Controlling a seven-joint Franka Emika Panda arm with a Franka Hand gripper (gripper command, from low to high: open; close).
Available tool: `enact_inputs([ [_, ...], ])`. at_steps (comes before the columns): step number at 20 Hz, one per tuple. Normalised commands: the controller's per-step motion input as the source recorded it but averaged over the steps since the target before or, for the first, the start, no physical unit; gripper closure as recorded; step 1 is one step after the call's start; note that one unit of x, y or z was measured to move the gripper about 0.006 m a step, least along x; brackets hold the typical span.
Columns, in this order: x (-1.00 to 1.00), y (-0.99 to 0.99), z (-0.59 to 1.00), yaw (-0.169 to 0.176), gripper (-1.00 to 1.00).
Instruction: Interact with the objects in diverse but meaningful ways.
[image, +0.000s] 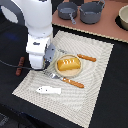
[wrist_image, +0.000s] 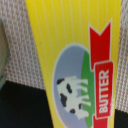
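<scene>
The yellow butter block (wrist_image: 75, 65), with a cow picture and a red "BUTTER" ribbon, fills the wrist view very close to the camera. My gripper (image: 46, 63) is low over the left part of the striped placemat (image: 97, 75), beside the plate (image: 58, 73) holding the golden bread loaf (image: 67, 64). The arm hides the butter in the exterior view, and no fingers show in the wrist view. The orange-handled fork (image: 74, 82) lies in front of the plate and the knife (image: 86, 58) behind it. The white fish (image: 48, 90) lies near the mat's front. The red-brown sausage (image: 20, 65) lies off the mat.
A grey long-handled saucepan (image: 68, 11) and a second grey pot (image: 92, 12) stand on the wooden surface at the back. A pale bowl (image: 123, 17) sits at the exterior view's far right. A black cable runs past the sausage.
</scene>
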Motion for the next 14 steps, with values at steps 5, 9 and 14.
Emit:
enact_inputs([
  [5,-0.07,-0.03,-0.06,0.0,1.0],
  [9,-0.03,-0.02,-0.03,0.0,1.0],
  [14,-0.01,-0.02,0.0,0.0,1.0],
])
